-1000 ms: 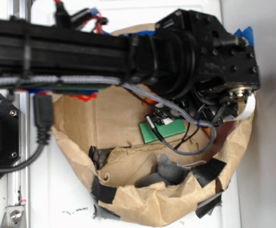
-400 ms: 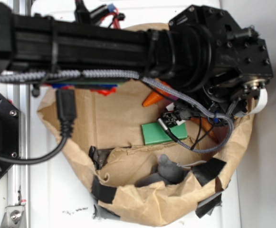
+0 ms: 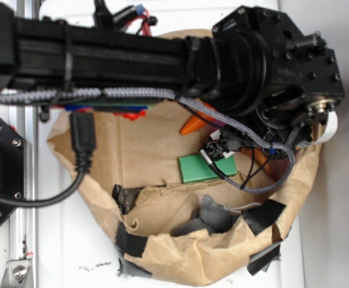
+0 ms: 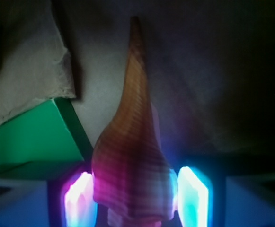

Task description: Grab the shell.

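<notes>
In the wrist view the shell [image 4: 130, 156] fills the middle of the frame: a tan-orange spiral cone with fine banded ridges running across it, broad and rounded at the bottom and narrowing to a long thin point that aims toward the top edge. Its wide end sits between the 2 glowing fingertips [image 4: 193, 196] of the gripper [image 4: 136, 201], one lit pink-violet, the other cyan; the pads stand close against its flanks, but whether they press on it cannot be told. The shell lies on brown paper, just beside a green block [image 4: 31, 137] on its left.

From the exterior view the black arm [image 3: 162, 60] reaches over a crumpled paper bag [image 3: 180, 252] patched with black tape [image 3: 264, 216]. An orange carrot [image 3: 193, 125] and a grey object [image 3: 213, 213] also lie inside.
</notes>
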Robot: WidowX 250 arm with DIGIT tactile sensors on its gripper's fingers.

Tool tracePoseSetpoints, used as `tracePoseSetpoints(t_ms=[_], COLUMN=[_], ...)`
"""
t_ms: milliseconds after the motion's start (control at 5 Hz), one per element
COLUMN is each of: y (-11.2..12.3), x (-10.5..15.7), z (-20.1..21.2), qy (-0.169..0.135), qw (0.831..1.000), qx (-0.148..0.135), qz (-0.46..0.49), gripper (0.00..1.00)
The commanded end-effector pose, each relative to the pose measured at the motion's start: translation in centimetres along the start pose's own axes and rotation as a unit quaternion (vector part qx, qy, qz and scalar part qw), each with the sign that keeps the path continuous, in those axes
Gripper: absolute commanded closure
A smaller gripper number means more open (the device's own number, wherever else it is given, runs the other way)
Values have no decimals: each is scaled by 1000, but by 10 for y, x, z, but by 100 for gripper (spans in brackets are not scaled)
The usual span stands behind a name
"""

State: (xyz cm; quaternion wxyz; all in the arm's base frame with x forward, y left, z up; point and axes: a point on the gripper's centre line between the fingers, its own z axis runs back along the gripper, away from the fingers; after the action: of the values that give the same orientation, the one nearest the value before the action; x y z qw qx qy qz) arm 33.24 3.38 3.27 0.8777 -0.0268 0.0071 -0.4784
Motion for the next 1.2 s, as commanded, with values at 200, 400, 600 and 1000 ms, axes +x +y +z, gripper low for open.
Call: tracePoseSetpoints(t_ms=[200,400,600,1000], y=[-31,-49,-66,-79], x=[-5,-16,-27,-33], z=[67,93,115,131], qy=[-52,-56,-67,-72], qw=[985,961,931,897], qx=[-13,-35,4,68], qz=[166,270,360,432], gripper=[100,100,100,100])
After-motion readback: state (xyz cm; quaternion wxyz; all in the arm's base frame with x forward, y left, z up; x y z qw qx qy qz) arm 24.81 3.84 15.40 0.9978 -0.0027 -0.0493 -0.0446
